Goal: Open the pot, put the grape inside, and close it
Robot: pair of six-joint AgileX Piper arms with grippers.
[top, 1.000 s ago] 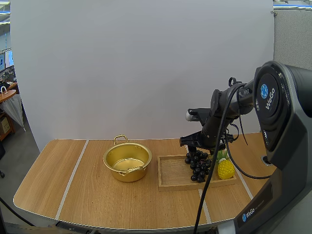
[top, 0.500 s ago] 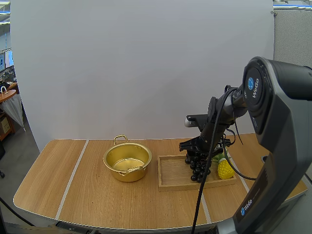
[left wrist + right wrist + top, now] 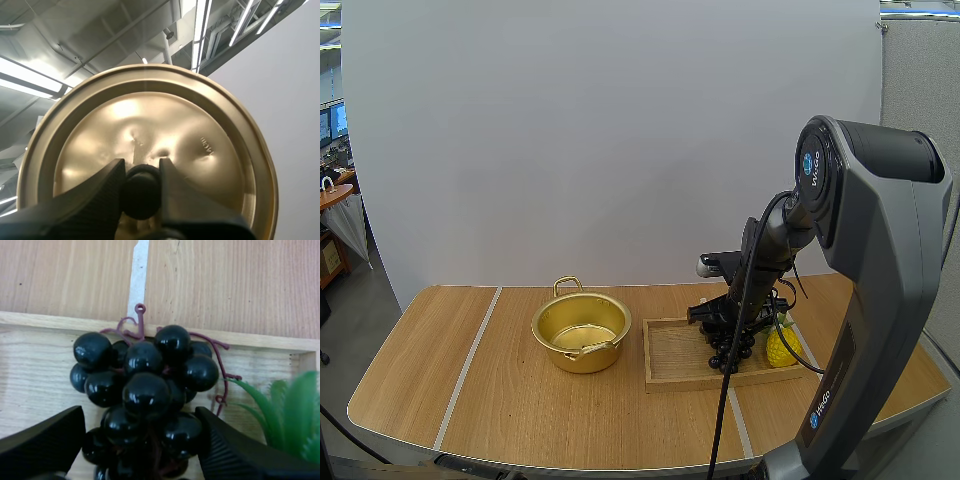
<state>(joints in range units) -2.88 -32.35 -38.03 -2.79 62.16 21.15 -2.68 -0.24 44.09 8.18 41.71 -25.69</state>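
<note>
Right gripper is down over the wooden tray in the high view, sitting right on top of the bunch of grapes. A yellow toy pineapple sits just beside it, on the side away from the pot. And the pot stands lidless, well off to the gripper's left on the table.

Over to the left wrist view: left gripper has its fingers clamped on the black knob of the golden lid, gripped firmly and nowhere near the pot. So the opening is done.

Now the right wrist view: fingers spread wide, one on each side of the bunch. The grapes lie on the tray between them, not pinched yet.

By my reckoning that's one step of three complete. Grabbing the grapes, carrying them across into the pot and setting the lid back on are all left to do.
</note>
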